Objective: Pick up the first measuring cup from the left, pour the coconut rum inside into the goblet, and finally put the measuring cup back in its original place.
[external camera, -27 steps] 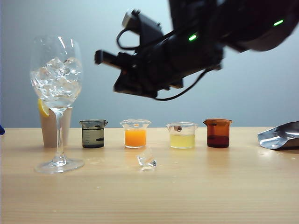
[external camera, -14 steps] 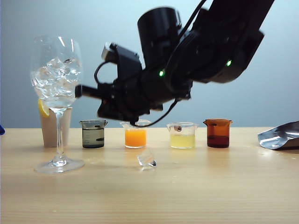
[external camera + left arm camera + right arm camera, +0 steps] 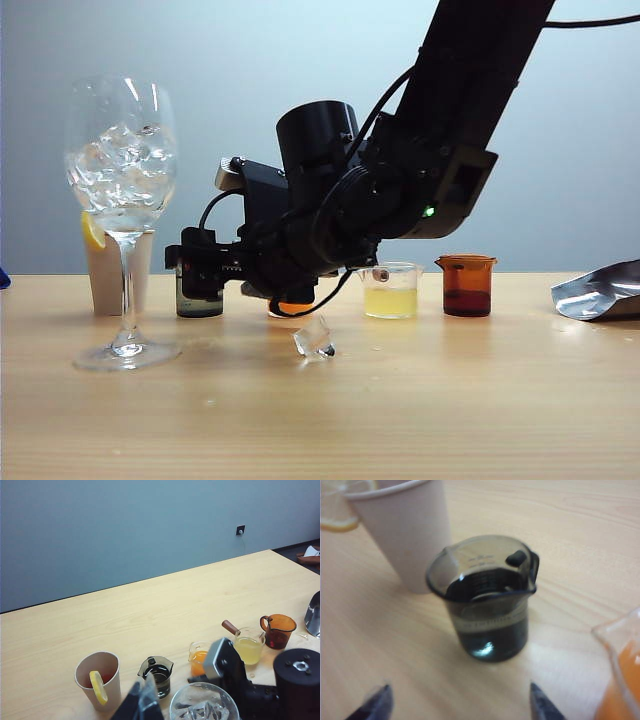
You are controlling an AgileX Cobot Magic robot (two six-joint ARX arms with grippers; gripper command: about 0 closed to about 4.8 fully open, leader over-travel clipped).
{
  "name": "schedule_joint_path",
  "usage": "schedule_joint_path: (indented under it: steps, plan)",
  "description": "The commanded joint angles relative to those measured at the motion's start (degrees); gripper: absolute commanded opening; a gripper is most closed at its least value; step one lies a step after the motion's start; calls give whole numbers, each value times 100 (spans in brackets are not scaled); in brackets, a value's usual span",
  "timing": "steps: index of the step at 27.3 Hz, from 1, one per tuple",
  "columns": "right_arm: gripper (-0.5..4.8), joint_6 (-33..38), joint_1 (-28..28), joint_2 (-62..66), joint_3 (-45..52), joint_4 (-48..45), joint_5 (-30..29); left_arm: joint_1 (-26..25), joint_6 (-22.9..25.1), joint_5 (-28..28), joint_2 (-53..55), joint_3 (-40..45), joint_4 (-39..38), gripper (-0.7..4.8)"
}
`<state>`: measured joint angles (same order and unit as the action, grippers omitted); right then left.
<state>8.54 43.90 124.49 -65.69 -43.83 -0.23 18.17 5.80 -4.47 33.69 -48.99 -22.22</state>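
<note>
**benchwatcher:** So where's the right tool [image 3: 196, 268] at? From the exterior view it's down low at counter [image 3: 400, 400] level, sitting right in front of the measuring cup [image 3: 200, 300], which it mostly hides.

**pourbot_fan:** Yep, and the right wrist view settles it: two dark fingertips [image 3: 375, 705] spread wide, released, nothing between them. The smoky grey cup stands upright on the counter just ahead of the gap, untouched, with the coconut rum [image 3: 490, 635] inside.

**benchwatcher:** And the goblet [image 3: 122, 210]?

**pourbot_fan:** Far left in the exterior view, upright, bowl packed with ice. A paper cup [image 3: 106, 275] with a lemon slice [image 3: 91, 232] on its rim stands behind it. Rest of the row, going right: orange cup [image 3: 199, 659], pale yellow cup [image 3: 390, 290], amber cup [image 3: 466, 285]. One loose ice chunk [image 3: 315, 340] lies in front.

**benchwatcher:** Left tool [image 3: 141, 706]?

**pourbot_fan:** Only its tips peek in at the edge of its own camera, up above the goblet. It's clenched shut, holding nothing.
</note>
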Motion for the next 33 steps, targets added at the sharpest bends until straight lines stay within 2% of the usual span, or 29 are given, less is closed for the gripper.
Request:
schedule_joint_path:
  steps: [1,7,22,33]
  plan:
    - [399,0,-11,85,-208,-125,-74,-2,26,-4,-15,-28,-57,-6]
    - [404,2,-9,378,-597,-105,-144,-2,361,0,-15,-28,-68,-6]
    - [400,-278,-9,1113,-1473,-94,-68,-2,369,-2,-17,-28,-251,-6]
    - [399,-273,-7,1305,-1676,-55,199,-2,474,0,-17,-28,-264,-6]
